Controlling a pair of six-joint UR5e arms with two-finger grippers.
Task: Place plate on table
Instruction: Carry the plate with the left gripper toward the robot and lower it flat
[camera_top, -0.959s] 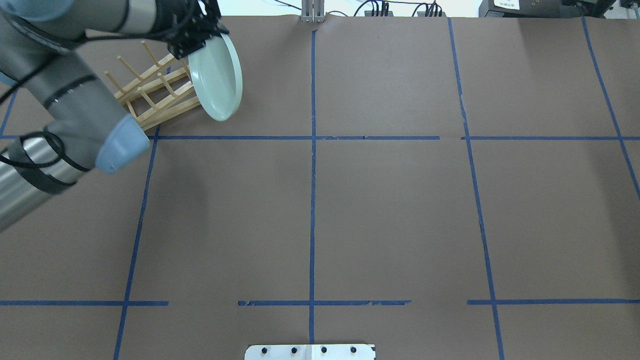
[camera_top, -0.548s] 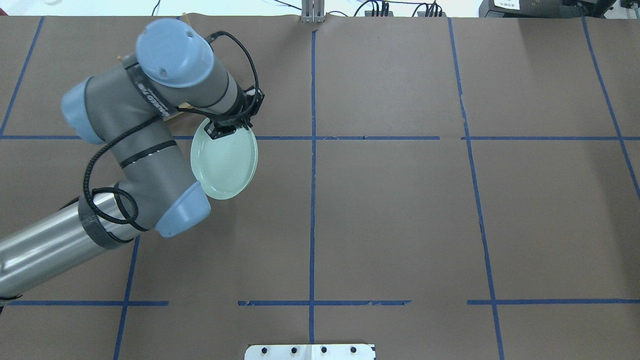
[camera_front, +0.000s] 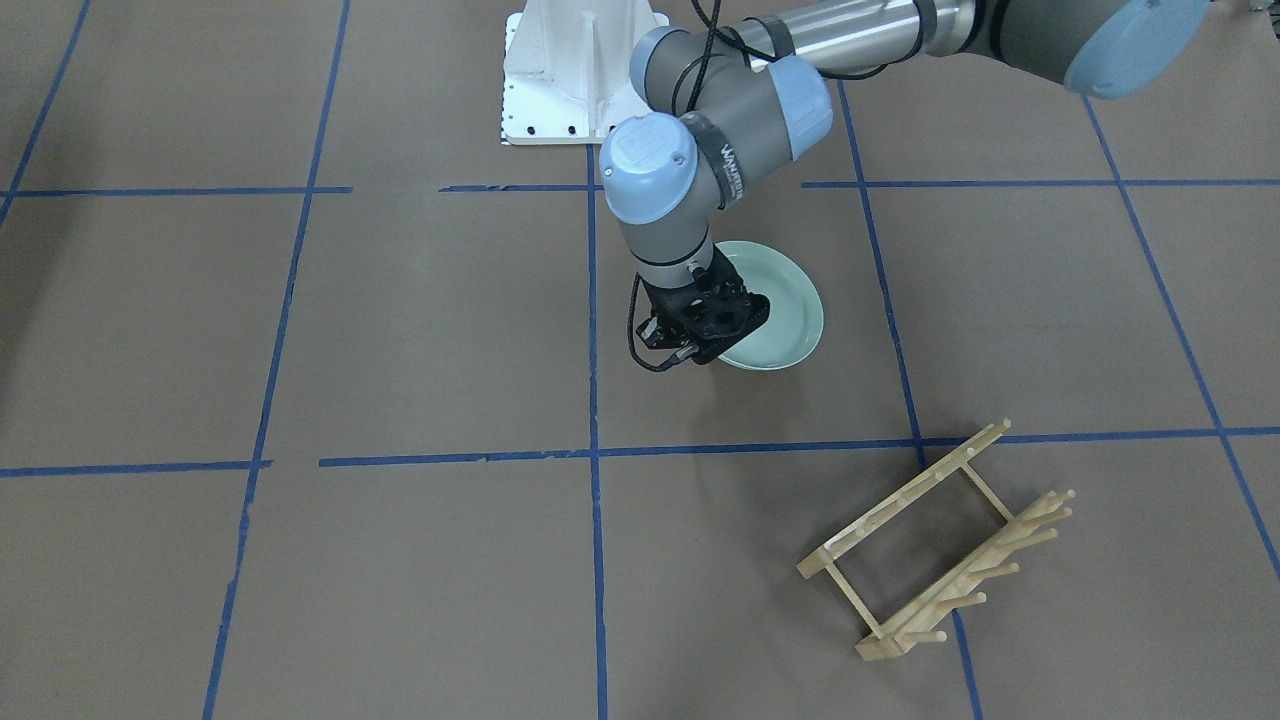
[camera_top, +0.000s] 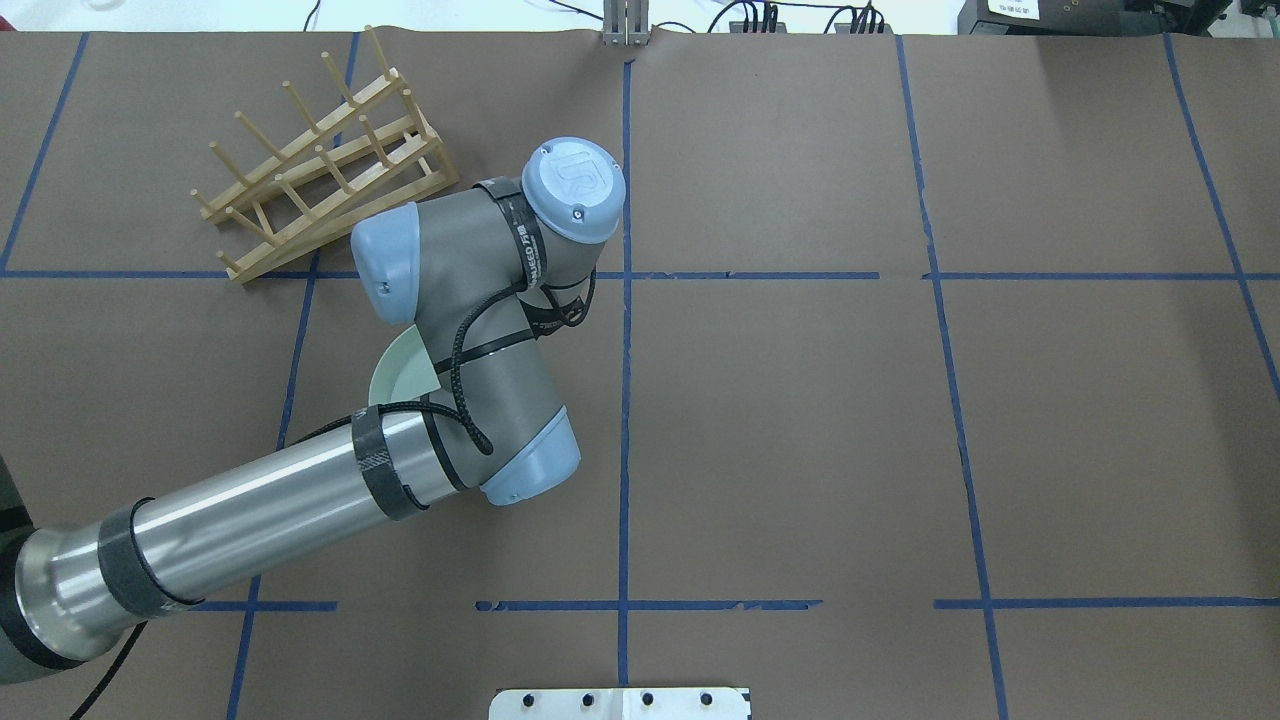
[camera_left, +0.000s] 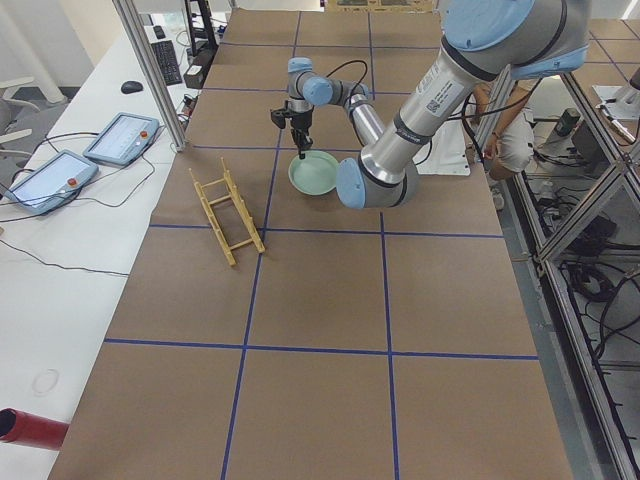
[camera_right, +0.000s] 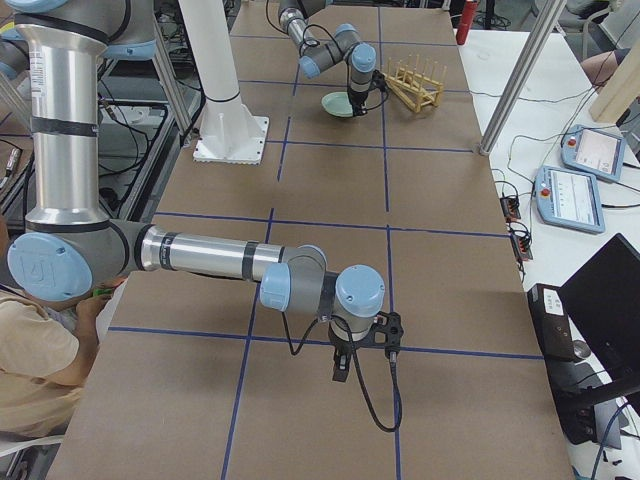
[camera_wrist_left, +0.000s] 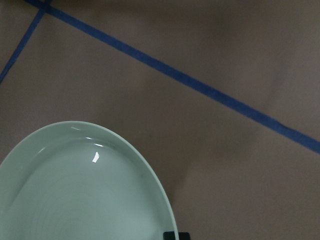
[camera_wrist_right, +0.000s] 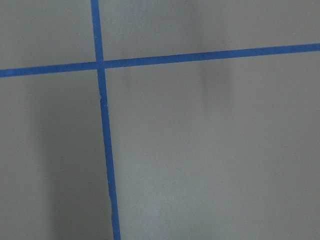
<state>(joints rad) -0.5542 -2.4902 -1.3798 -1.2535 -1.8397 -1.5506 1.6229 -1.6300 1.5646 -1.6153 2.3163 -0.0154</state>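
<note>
The pale mint-green plate (camera_front: 785, 300) lies about level, low over the brown paper table (camera_front: 400, 330), in the square on the robot's side of the rack. I cannot tell whether it touches the paper. My left gripper (camera_front: 712, 335) points down and is shut on the plate's rim. In the overhead view my arm hides all but a sliver of the plate (camera_top: 400, 372). The left wrist view shows the plate (camera_wrist_left: 75, 190) at lower left. My right gripper (camera_right: 340, 372) hangs over bare table far away; it is open.
The light wooden peg rack (camera_top: 320, 150) stands empty at the far left of the table; it also shows in the front view (camera_front: 930, 545). The white robot base (camera_front: 580, 70) stands at the table's near edge. Blue tape lines (camera_top: 625, 400) cross the paper.
My left arm has carried the plate off the rack, toward the robot and the table's middle, and has lowered it from on edge to about level. The rack is now in full view.
</note>
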